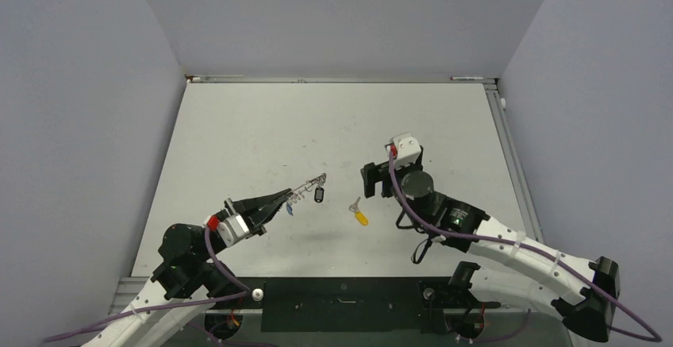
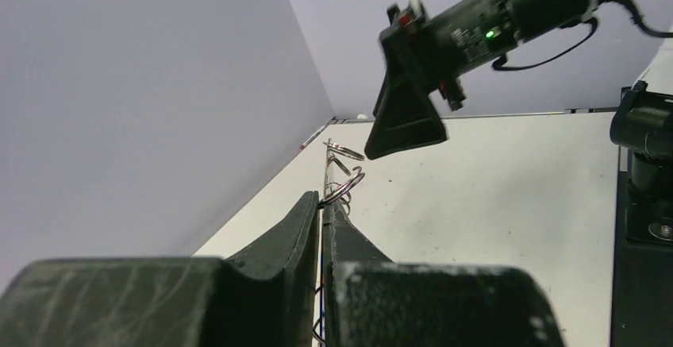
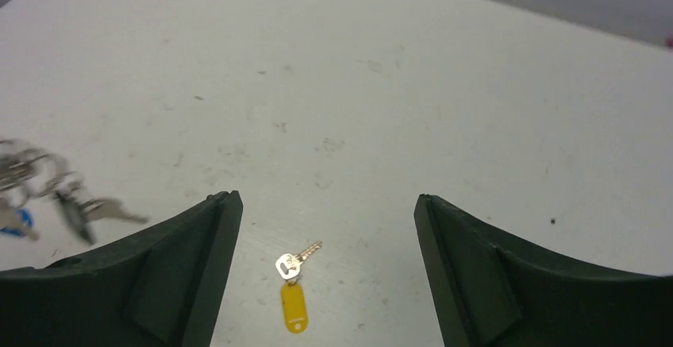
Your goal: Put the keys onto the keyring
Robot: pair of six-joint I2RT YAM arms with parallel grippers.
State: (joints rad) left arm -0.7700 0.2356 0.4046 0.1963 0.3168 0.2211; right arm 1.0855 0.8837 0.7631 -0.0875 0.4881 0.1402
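Left gripper [image 2: 321, 204] pinches the keyring [image 2: 343, 180], two keys [image 1: 319, 195] seemingly already on it, while the yellow key [image 3: 292, 307] lies loose below the spread-fingered right gripper [image 3: 325, 198].

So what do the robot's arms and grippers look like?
The left arm and right arm have black joints and white link covers, each trailing a purple cable. The left gripper and right gripper have dark wedge-shaped fingers tapering to narrow tips, scuffed pale. A white camera block sits on the right wrist; a green light glows on that arm.
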